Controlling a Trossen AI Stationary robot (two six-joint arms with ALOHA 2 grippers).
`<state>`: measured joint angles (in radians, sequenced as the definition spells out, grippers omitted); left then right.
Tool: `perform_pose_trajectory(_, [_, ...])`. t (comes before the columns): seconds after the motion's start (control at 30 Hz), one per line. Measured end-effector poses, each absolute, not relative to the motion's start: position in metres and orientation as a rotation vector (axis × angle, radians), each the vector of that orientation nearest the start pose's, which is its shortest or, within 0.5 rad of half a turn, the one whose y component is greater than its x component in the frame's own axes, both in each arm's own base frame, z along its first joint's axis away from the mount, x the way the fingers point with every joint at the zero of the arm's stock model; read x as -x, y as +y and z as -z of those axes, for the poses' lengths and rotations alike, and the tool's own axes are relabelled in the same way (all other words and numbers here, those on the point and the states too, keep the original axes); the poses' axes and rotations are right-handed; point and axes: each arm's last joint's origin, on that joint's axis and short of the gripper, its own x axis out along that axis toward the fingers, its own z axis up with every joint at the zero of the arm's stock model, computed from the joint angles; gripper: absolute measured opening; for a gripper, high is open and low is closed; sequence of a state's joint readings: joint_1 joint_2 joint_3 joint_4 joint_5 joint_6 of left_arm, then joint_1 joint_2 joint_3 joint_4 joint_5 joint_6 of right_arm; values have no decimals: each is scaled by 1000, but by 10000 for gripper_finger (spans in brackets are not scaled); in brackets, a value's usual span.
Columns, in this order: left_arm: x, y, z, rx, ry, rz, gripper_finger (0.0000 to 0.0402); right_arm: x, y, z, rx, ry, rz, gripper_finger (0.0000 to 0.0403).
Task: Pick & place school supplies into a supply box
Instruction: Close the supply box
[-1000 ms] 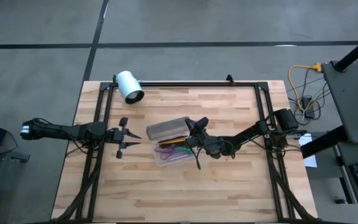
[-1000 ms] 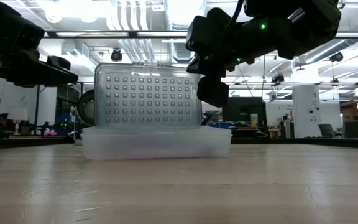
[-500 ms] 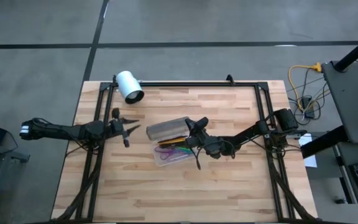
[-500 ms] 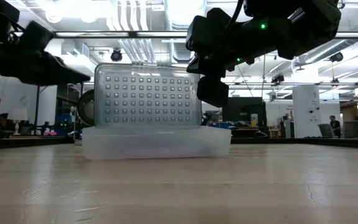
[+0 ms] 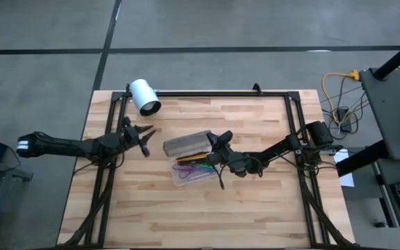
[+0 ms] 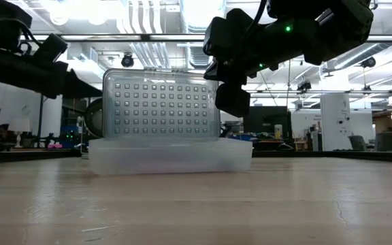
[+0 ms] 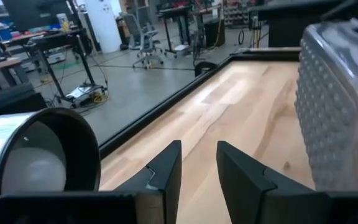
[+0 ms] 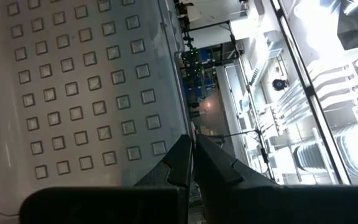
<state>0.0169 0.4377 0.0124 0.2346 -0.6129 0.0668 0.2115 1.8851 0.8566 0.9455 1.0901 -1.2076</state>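
The supply box [image 5: 194, 173], a clear case, sits mid-table with its grey dotted lid [image 5: 186, 144] standing upright along the far side [image 6: 160, 105]. Several coloured pens and pencils [image 5: 189, 162] lie inside it. My right gripper [image 5: 212, 142] is shut, level, at the lid's right-hand end [image 8: 193, 138]. My left gripper [image 5: 146, 132] hovers open to the left of the box, above the table, with nothing between its fingers [image 7: 199, 155]. My right gripper has its shut fingertips right at the lid's right-hand edge [image 8: 166, 81], coming in level from the table's right. I cannot tell whether they touch the lid.
A white cylinder [image 5: 144, 96] lies on its side at the far left, close to my left gripper [image 7: 39, 155]. Black frame rails [image 5: 207, 92] run along the far edge and both sides. Bare wood [image 5: 200, 215] lies toward the near edge.
My left gripper has swung toward the table's far edge, rolling and turning its fingers toward the far right. Its opening looks the same. The box, lid and right gripper have kept still.
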Motion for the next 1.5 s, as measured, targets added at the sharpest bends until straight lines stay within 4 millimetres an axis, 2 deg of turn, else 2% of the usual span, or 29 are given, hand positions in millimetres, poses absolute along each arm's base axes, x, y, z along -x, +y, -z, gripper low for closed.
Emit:
perform_pose_trajectory(0.77, [-142, 19, -144, -59, 245, -580, 86, -358, 51, -169, 1175, 591, 730, 9])
perform_pose_trajectory(1.1, [-155, 19, -153, -47, 256, -541, 86, -358, 51, -169, 1173, 591, 730, 9])
perform_pose_trajectory(1.5, [-168, 19, -151, -57, 319, -527, 86, -358, 51, -167, 1189, 609, 720, 9])
